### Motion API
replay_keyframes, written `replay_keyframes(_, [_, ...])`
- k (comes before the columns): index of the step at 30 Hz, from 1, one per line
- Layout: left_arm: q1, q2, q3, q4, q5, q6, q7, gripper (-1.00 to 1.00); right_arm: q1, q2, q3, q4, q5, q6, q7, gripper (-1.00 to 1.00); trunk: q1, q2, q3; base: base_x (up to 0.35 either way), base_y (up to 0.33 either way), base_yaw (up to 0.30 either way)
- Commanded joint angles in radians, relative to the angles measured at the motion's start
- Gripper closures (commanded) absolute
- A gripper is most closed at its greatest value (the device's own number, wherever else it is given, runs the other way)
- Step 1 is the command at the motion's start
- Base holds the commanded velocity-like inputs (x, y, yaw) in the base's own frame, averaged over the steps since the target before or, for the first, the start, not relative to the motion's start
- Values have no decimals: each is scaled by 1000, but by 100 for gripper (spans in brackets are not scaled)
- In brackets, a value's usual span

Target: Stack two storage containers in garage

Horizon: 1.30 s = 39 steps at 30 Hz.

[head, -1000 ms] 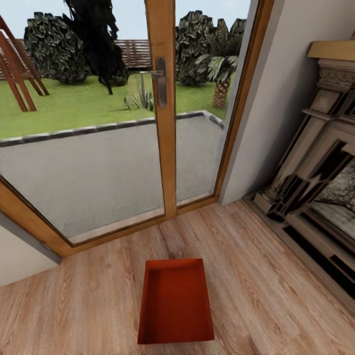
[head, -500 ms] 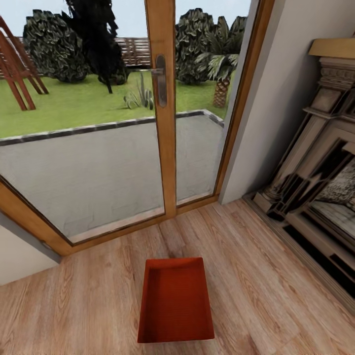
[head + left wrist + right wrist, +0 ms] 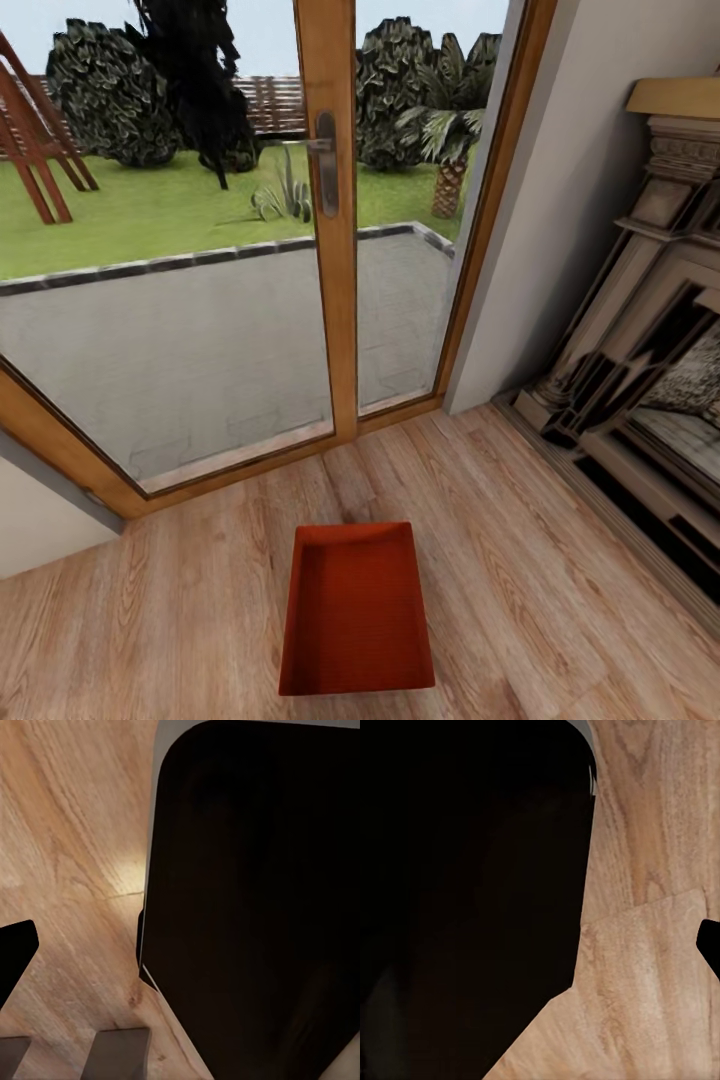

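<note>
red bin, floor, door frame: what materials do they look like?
Storage container: likely plastic, matte orange-red, faint ribbed texture, no glare. Floor: light wood planks, visible grain, satin. Door frame: honey-toned wood, smooth, around glass panes; handle looks like dark metal.

The left wrist view shows a large black body panel (image 3: pixel 255 892) with a rounded corner and a thin pale edge line, plus two grey finger (image 3: pixel 112 1054) tips and a black piece at the frame's edge. The right wrist view shows a similar matte black panel (image 3: pixel 465 892), angular at one side.
</note>
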<state>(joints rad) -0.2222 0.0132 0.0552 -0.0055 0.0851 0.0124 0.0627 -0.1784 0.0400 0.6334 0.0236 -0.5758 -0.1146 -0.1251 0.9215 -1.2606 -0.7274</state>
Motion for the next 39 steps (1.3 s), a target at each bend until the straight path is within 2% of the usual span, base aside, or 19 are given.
replay_keyframes(1, [0,-1,5,-2,7,1,2,-100,-1,0,9,2,-9,-8,-5,-100,0,0,-1,0,0,0])
replay_keyframes(3, [0,-1,8,-4,7,4,5,-100,-1,0,10,2,-9,-8,-11,-100,0,0,-1,0,0,0])
replay_keyframes(4, [-3,1,7,-70,0,22,12,-100,0,-7,12,-50,23,0,-20,-100,0,0,-1,0,0,0])
replay_keyframes(6, [-4,1,6,-133,-2,40,11,-100,-3,-10,12,-81,32,17,-24,-100,0,0,-1,0,0,0])
replay_keyframes(7, [-4,1,6,-204,-3,79,11,-100,-17,-11,12,-118,37,46,-30,-100,0,0,-1,0,0,0])
replay_keyframes(8, [-4,1,6,-228,-4,96,12,-100,-25,-11,12,-131,38,58,-33,-100,0,0,-1,0,0,0])
replay_keyframes(13, [-6,-1,6,-498,-3,261,17,-100,-155,-11,11,-229,42,176,-53,-100,0,0,-1,0,0,0])
replay_keyframes(16, [-9,-1,6,-584,0,314,17,-100,-214,-9,10,-241,42,200,-56,-100,0,0,-1,0,0,0])
replay_keyframes(19, [-22,-5,7,-653,4,433,17,-100,-327,-8,9,-248,41,217,-60,-100,0,0,-1,0,0,0])
replay_keyframes(22, [-50,-9,7,-665,3,458,18,-100,-380,-5,9,-249,41,220,-72,-100,0,0,-1,0,0,0])
replay_keyframes(24, [-88,-15,7,-664,4,467,18,-100,-418,-2,9,-249,41,225,-91,-100,0,0,-1,0,0,0])
replay_keyframes(26, [-107,-17,7,-663,4,469,18,-100,-437,-1,8,-249,40,232,-100,-100,0,0,-1,0,0,0])
replay_keyframes(29, [-162,-22,7,-666,6,473,19,-100,-490,4,8,-249,39,254,-115,-100,0,0,-1,0,0,0])
replay_keyframes(30, [-216,-40,8,-659,7,473,19,-100,-513,7,7,-250,37,255,-119,-100,0,0,-1,0,0,0])
replay_keyframes(33, [-276,-69,7,-652,4,478,21,-100,-521,10,7,-251,35,252,-121,-100,0,0,-1,0,0,0])
replay_keyframes(34, [-338,-82,8,-629,1,514,20,-100,-529,17,5,-251,32,253,-121,-100,0,0,-1,0,0,0])
replay_keyframes(39, [-401,-92,5,-547,-7,527,18,-100,-533,23,4,-252,30,262,-120,-100,0,0,-1,0,0,0])
